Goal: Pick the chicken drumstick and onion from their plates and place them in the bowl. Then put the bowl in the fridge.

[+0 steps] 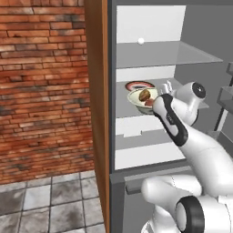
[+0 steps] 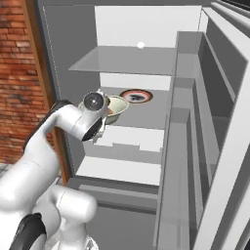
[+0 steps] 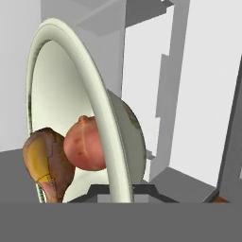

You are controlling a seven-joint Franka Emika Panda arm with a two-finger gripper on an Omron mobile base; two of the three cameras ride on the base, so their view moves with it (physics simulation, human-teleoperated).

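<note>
My hand (image 3: 120,191) pinches the rim of the bowl (image 3: 111,142) inside the fridge (image 1: 150,59); if it tilts further, I fear the onion (image 3: 85,144) and chicken drumstick (image 3: 47,163) roll out.

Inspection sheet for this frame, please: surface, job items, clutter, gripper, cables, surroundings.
Surface: glass middle shelf inside the open wood-panelled fridge.
Job's things: pale greenish-cream bowl at that shelf, holding the golden-brown lumpy chicken drumstick and the smooth reddish onion.
Clutter: round red-rimmed dish behind the bowl; small white ball on the upper shelf.
Gripper: gripper shut on the bowl's rim.
Cables: nothing seen.
Surroundings: red brick wall, grey tiled floor.
</note>
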